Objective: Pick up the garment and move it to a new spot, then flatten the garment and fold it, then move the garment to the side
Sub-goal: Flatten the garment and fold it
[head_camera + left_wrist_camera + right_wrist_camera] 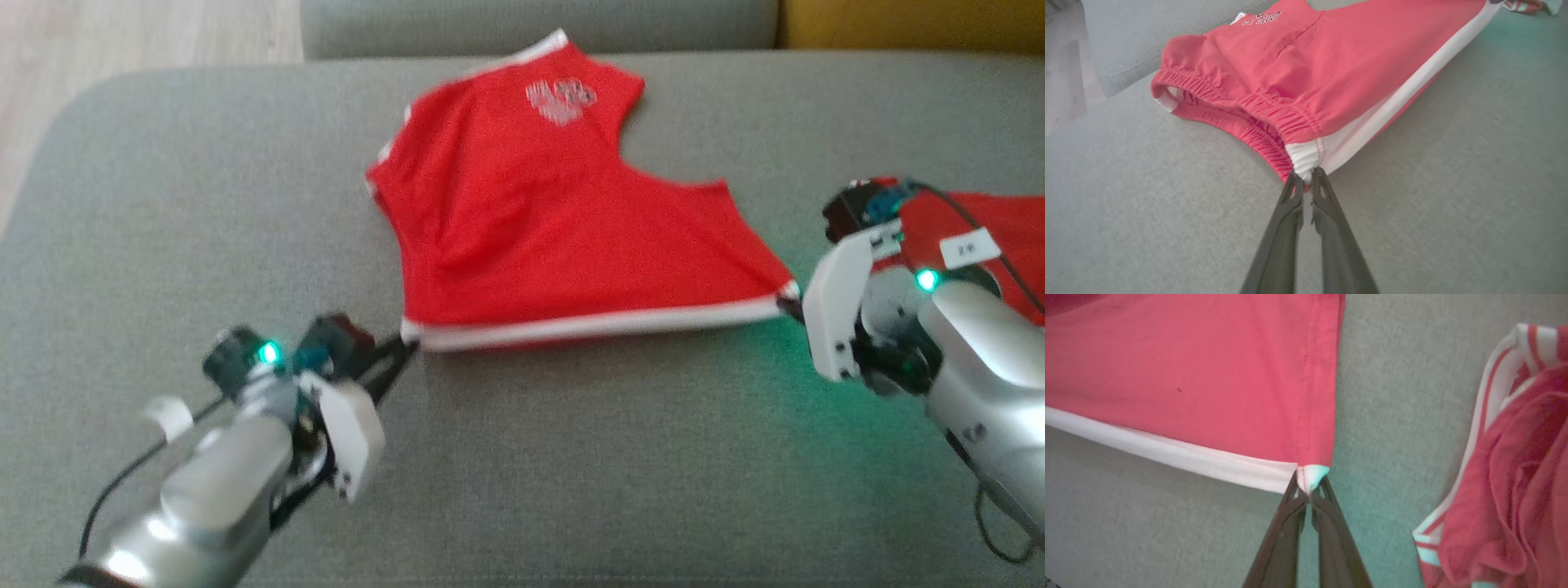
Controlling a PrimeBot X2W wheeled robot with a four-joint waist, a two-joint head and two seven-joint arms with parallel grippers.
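Garment (pixel 555 220) spreads over grey sofa cushion (pixel 204 204), pale wood floor (pixel 122 33) beyond.

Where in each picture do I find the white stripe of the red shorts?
Head view: the white stripe lies along the near edge of the red shorts, lower middle.
Left wrist view: the stripe climbs from the left gripper, centre, to the upper right corner.
Right wrist view: the stripe runs from the left edge down to the right gripper, centre.
Shared landmark: the crumpled second red garment beyond the stripe's right end.
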